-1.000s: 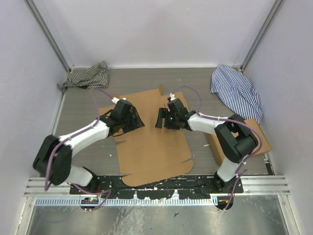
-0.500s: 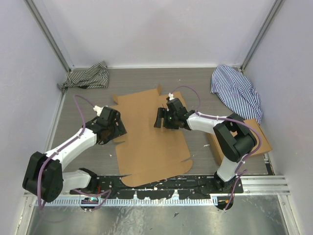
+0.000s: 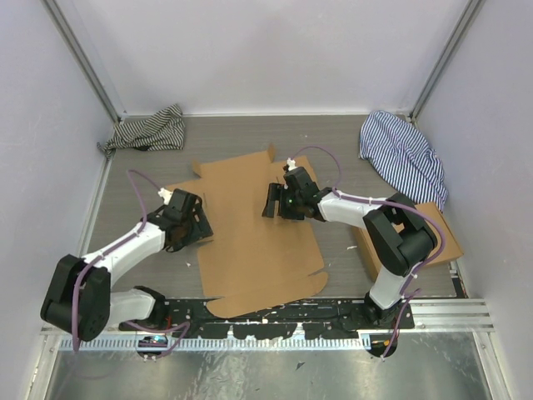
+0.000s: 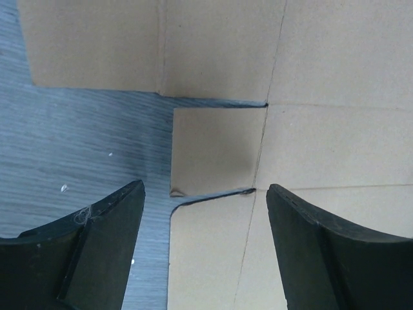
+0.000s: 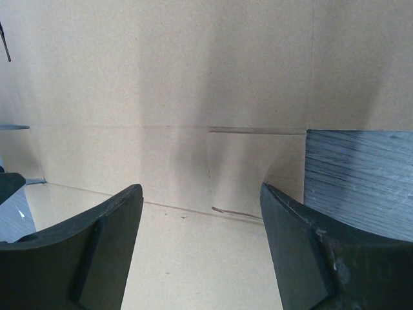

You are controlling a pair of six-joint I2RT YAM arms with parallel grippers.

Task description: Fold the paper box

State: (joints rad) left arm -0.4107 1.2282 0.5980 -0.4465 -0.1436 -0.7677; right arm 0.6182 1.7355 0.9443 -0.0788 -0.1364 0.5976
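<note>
In the far left corner lies a dark-striped cloth (image 3: 146, 131), well apart from the work. The left hand (image 3: 193, 227) sits low at the left margin of the paper box (image 3: 258, 250). It is released, with its fingers (image 4: 84, 252) spread wide and nothing between them. Just ahead of them a small side tab (image 4: 216, 152) lies flat between two cuts.

The box itself is one unfolded die-cut sheet. It lies flat in the middle of the worktop (image 3: 333, 142), and its near end runs close up to the rail at the arm bases.

The right hand (image 3: 271, 202) hovers over the far middle of the sheet. It is also released, and only bare cardboard and a faint crease show between its fingers.

Under the right arm sits a second cardboard box (image 3: 444, 236). A blue-striped cloth (image 3: 404, 158) is bunched in the far right corner.

The sheet is probably light and fairly stiff, and it should bend readily only along its scored lines. It may skate across the smooth worktop if pushed from one side. Because it lies flat, its middle offers no hold. The likeliest grips are the outer flaps and tabs, taken at an edge while the other hand pins the panel.

There is open room to the left of the sheet and along the far strip. The right side is tighter, because the second box lies close to the sheet there.
</note>
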